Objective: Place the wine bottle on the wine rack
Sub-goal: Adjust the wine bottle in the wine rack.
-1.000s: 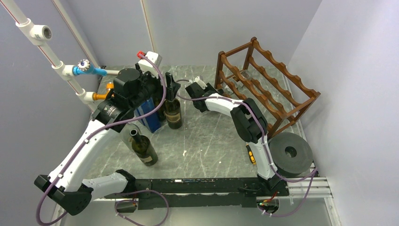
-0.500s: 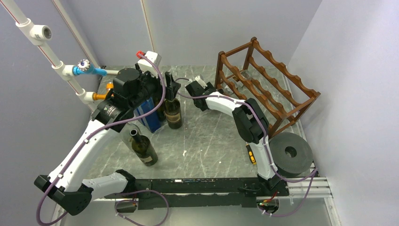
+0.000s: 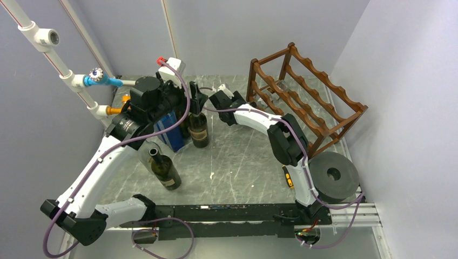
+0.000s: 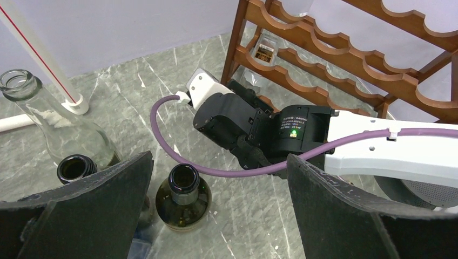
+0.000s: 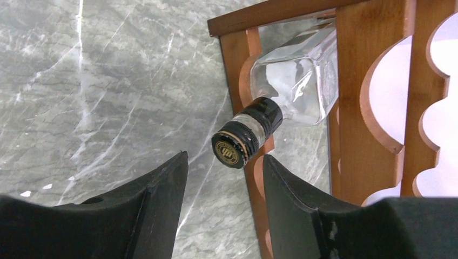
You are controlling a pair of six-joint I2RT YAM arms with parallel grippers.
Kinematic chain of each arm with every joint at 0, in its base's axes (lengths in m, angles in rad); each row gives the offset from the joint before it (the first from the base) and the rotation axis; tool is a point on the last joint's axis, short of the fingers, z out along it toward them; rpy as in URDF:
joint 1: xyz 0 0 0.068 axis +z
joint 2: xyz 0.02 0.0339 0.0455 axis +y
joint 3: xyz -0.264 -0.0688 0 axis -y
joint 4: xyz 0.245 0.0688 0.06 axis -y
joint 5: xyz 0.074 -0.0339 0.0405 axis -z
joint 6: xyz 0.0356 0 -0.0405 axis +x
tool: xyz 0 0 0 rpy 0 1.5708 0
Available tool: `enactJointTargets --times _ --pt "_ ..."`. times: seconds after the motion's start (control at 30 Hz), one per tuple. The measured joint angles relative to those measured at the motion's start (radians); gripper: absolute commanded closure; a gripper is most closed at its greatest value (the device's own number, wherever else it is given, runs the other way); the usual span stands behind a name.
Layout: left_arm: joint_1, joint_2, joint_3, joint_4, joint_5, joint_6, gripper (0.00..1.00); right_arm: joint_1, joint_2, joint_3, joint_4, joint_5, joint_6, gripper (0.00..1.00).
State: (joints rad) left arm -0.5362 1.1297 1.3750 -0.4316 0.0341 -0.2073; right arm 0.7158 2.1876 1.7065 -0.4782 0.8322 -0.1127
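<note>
The clear glass bottle with a black cap (image 5: 294, 102) lies on its side in the dark reddish-brown wooden wine rack (image 5: 372, 70), long axis running from cap at 7 o'clock to body at 1 o'clock in the right wrist view. The right gripper (image 5: 224, 162) is nearer: jaws partly parted, empty, the cap just ahead of the tips with a gap either side, so backing straight out along that axis seems due. The left gripper (image 4: 219, 162) hangs wide open over a dark green glass bottle (image 4: 183, 194).

Clear capped bottle (image 5: 297, 86) in brown rack (image 5: 372, 54)
</note>
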Motion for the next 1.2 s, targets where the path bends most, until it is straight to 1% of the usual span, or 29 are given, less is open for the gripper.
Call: enactJointTargets --times 0.17,0.3,0.63,0.77,0.8,0.87,0.9,1.1,1.2 --pt "0.003 0.000 0.000 0.000 0.008 -0.002 0.01 -0.003 0.000 0.010 0.001 0.007 -0.019 0.44" --pt "0.008 0.000 0.000 0.000 0.019 -0.009 0.01 -0.004 0.000 0.011 0.008 0.007 -0.034 0.48" --pt "0.011 0.001 0.000 0.000 0.026 -0.020 0.01 -0.013 0.026 0.018 0.020 0.008 -0.046 0.51" --pt "0.012 0.006 0.000 0.000 0.032 -0.020 0.01 -0.015 0.043 0.018 0.025 0.037 -0.060 0.51" --pt "0.013 0.008 0.000 0.000 0.033 -0.021 0.01 -0.015 0.044 0.018 0.027 0.042 -0.062 0.53" --pt "0.015 0.011 0.000 0.000 0.034 -0.022 0.01 -0.015 0.047 0.017 0.034 0.050 -0.068 0.59" --pt "0.016 0.012 0.000 0.000 0.035 -0.023 0.01 -0.015 0.048 0.017 0.037 0.057 -0.072 0.63" --pt "0.022 0.013 0.000 0.000 0.043 -0.024 0.01 -0.011 0.052 0.016 0.043 0.085 -0.085 1.00" --pt "0.023 0.014 0.000 0.000 0.048 -0.025 0.01 -0.003 0.058 0.016 0.043 0.103 -0.090 1.00"
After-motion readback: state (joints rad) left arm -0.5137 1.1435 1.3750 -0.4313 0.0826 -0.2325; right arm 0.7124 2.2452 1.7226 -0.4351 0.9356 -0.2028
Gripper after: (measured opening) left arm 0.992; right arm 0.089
